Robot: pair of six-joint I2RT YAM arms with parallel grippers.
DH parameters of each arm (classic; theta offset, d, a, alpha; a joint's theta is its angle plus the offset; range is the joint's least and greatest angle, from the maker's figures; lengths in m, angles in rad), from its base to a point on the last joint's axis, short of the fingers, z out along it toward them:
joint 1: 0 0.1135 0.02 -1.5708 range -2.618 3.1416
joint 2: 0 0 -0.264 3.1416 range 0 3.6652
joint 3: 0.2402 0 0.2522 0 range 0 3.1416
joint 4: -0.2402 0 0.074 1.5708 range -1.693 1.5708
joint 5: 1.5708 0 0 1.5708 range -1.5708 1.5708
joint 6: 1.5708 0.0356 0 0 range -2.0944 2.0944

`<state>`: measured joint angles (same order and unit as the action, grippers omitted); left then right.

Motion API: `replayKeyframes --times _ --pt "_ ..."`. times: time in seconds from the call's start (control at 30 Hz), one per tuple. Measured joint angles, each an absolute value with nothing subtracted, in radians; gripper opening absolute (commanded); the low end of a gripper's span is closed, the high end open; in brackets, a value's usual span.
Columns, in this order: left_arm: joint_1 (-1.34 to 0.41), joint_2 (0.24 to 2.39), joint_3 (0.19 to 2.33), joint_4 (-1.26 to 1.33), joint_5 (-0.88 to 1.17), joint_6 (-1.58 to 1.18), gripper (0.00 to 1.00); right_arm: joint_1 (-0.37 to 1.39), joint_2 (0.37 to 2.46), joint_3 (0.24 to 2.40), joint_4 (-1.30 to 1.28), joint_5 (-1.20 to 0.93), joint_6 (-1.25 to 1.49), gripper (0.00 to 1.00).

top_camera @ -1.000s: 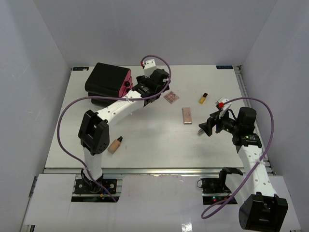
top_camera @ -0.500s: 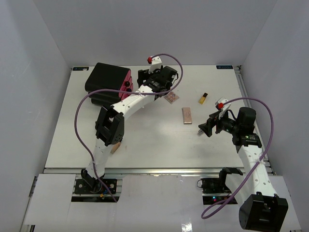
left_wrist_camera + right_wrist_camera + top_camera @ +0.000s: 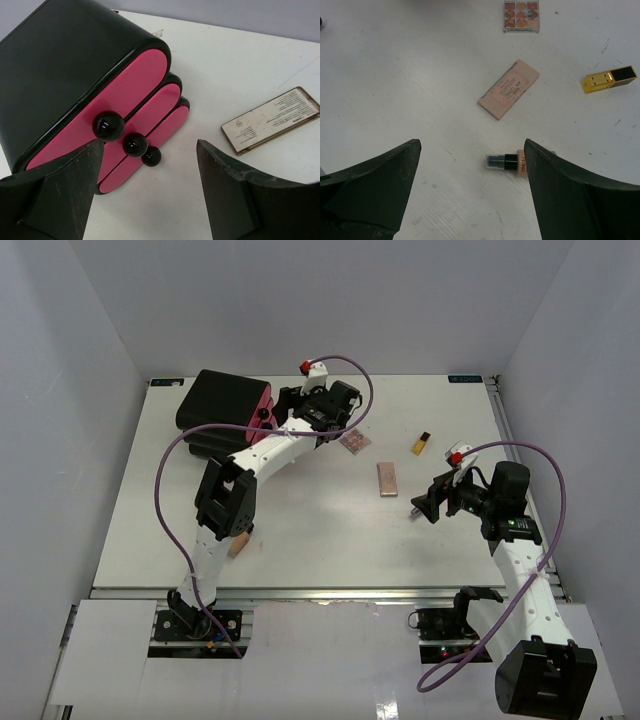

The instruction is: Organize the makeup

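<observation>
My left gripper (image 3: 293, 411) is open and empty, just right of the black box with pink drawers (image 3: 225, 408). In the left wrist view its fingers (image 3: 65, 190) frame the three black knobs (image 3: 135, 145), and a flat grey-beige compact (image 3: 270, 120) lies label-up to the right. My right gripper (image 3: 424, 506) is open and empty, well above the slim beige tube (image 3: 512, 161), which lies near its right finger (image 3: 570, 195). The pink rectangular palette (image 3: 387, 478), square palette (image 3: 354, 441) and yellow-black tube (image 3: 421, 443) lie mid-table. The beige bottle (image 3: 236, 545) is partly hidden by the left arm.
The box (image 3: 75, 65) stands at the back left with its drawers shut. The left arm's purple cable (image 3: 165, 500) loops over the left side of the table (image 3: 330, 540). White walls enclose the table on three sides.
The left arm has swung its elbow to the right, over the beige bottle, and its gripper has shifted a little left towards the box. The right arm has not moved.
</observation>
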<state>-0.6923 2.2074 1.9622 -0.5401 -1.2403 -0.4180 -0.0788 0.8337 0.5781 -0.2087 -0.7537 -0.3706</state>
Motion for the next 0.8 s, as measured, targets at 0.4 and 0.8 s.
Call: replayKeyframes --times 0.4,0.8 --pt "-0.639 2.207 1.891 -0.545 -1.234 -0.393 0.85 -0.079 0.839 0.578 -0.209 -0.744 -0.371 0.9" --pt "-0.622 2.207 1.891 -0.54 -1.238 -0.357 0.62 -0.079 0.84 0.578 -0.208 -0.739 -0.371 0.9"
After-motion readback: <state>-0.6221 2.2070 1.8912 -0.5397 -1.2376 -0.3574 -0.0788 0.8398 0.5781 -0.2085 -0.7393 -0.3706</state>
